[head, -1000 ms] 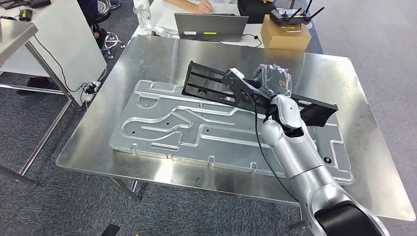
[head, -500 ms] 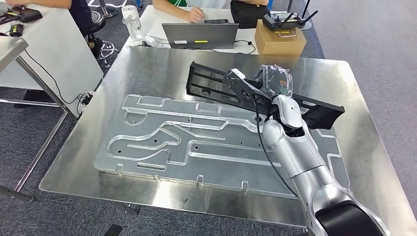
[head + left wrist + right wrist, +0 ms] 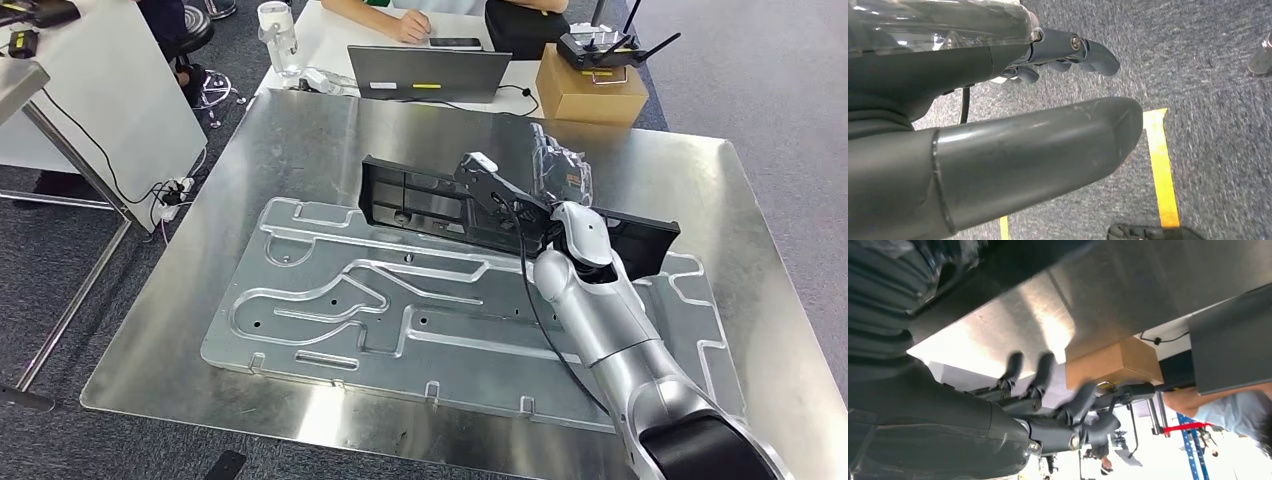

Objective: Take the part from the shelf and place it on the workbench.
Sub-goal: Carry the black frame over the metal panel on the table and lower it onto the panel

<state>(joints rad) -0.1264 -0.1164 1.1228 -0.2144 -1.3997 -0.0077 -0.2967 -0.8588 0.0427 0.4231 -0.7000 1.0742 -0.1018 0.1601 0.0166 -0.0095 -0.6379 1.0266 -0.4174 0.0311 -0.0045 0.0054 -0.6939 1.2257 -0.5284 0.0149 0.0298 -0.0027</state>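
Steel surface (image 3: 300,130) fills mid-frame, carrying a grooved plate (image 3: 330,300). Across its upper middle the part (image 3: 420,195) — long, stiff black plastic, probably light — rides in the right hand (image 3: 555,175); fingers (image 3: 1044,367) stretch out past it mid-length. Left hand (image 3: 1068,47) hangs, fingers loosely apart.

The big grooved plate (image 3: 400,300) covers most of the workbench (image 3: 300,140). The long black part (image 3: 420,195) lies across the plate's far edge, with the right hand (image 3: 560,165) at it, so that strip is blocked. The right arm (image 3: 600,320) crosses the plate's right end. Bare metal lies open along the bench's left side, its far left corner and its right edge. Past the far edge stand a laptop (image 3: 430,72), a brown box (image 3: 590,95) and a bottle (image 3: 275,35). The left hand (image 3: 1058,50) hangs over open carpet.
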